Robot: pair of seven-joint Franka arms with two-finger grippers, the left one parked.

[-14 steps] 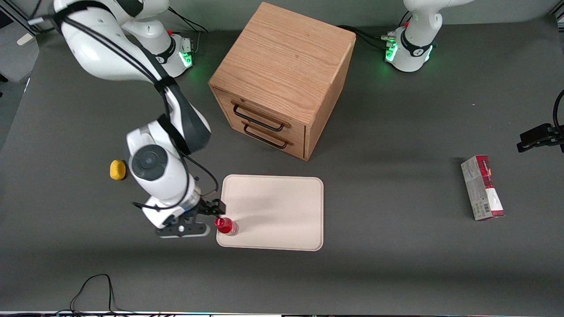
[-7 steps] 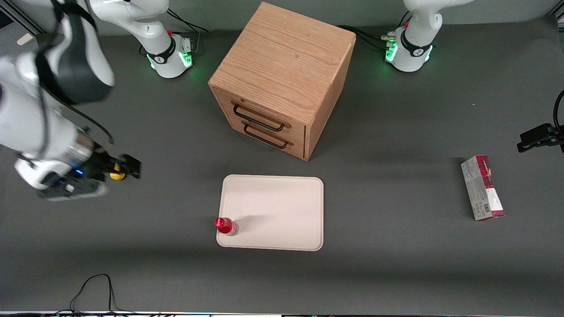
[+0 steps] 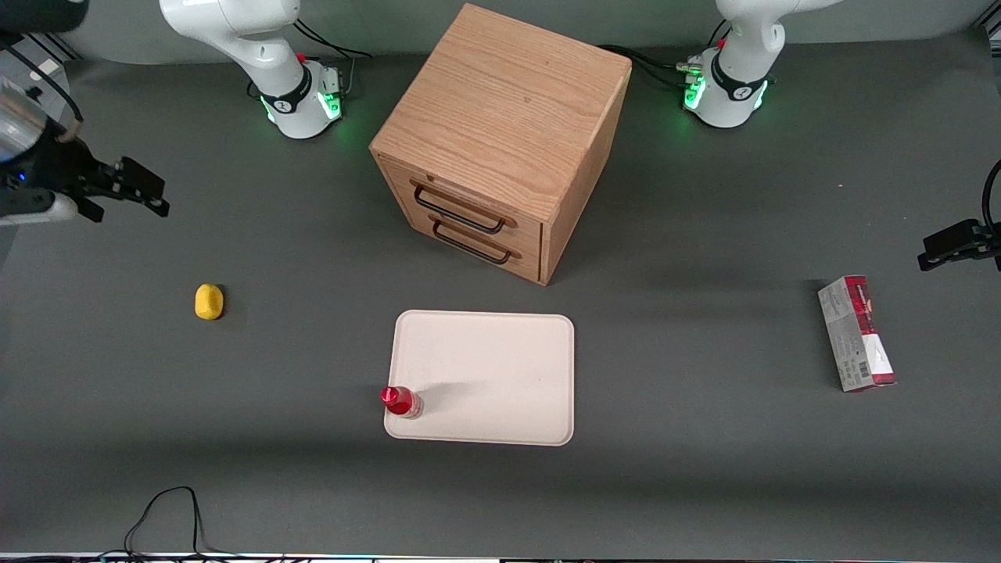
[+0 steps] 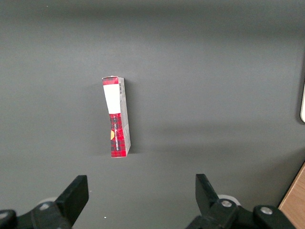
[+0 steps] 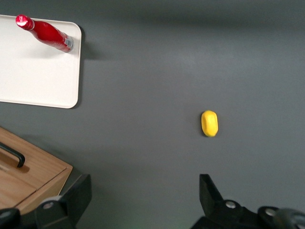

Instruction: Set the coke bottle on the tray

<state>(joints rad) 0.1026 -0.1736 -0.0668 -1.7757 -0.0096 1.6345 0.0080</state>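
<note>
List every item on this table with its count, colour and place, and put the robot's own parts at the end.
small slim red coke bottle: 1, red with a red cap, standing upright in a corner of the tray, the corner nearest the front camera toward the working arm's end.
flat rectangular cream tray: 1, cream, on the table in front of the cabinet's drawers.
wooden two-drawer cabinet: 1, light oak with dark handles, mid-table, farther from the front camera than the tray.
small yellow oval object: 1, yellow, on the table toward the working arm's end.
red-and-grey rectangular carton: 1, lying flat toward the parked arm's end.
black cable: 1, at the table edge nearest the front camera.
gripper: 1, black, open and empty, raised at the working arm's end, well clear of the bottle.
</note>
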